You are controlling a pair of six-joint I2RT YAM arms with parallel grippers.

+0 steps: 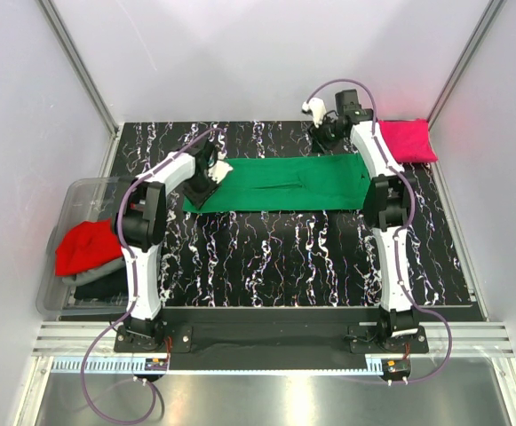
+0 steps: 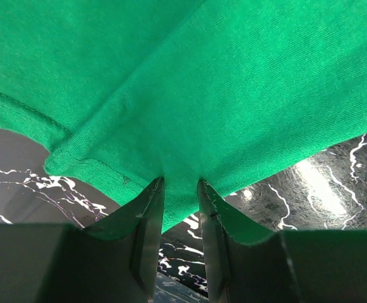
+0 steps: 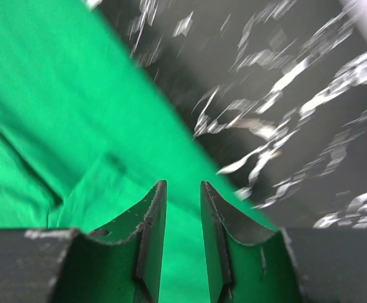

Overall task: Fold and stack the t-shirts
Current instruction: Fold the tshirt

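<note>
Your left arm (image 1: 142, 226) rises from its base at 7 o'clock and bends at the elbow. It then reaches toward 1 o'clock, with the wrist tipped down on the 9 o'clock end of the green shirt (image 1: 284, 182). In the left wrist view the left fingers (image 2: 142, 221) are part open at the cloth. Green cloth shows between the tips, and the fabric lies smooth there, beside a stitched hem.

Your right arm (image 1: 386, 213) goes from its base at 5 o'clock straight toward 12, crosses over the 3 o'clock end of the shirt, and then leans toward 11 o'clock. Its wrist is at the far edge of the shirt. The right fingers (image 3: 148, 227) stand close together with green cloth seen through the narrow gap, but they are empty above the shirt near its edge. This view is blurred.

The green shirt lies on the desk (image 1: 266, 266) as a long band, a little toward 12 from the middle. Its long axis runs from 9 to 3 o'clock. I cannot tell which end is the collar.

The pink shirt (image 1: 408, 140) is folded at 2 o'clock, close to the green one's corner. The red shirt (image 1: 87, 247) lies in the bin (image 1: 80, 191) at 9 o'clock, on top of dark shirts (image 1: 98, 286).
</note>
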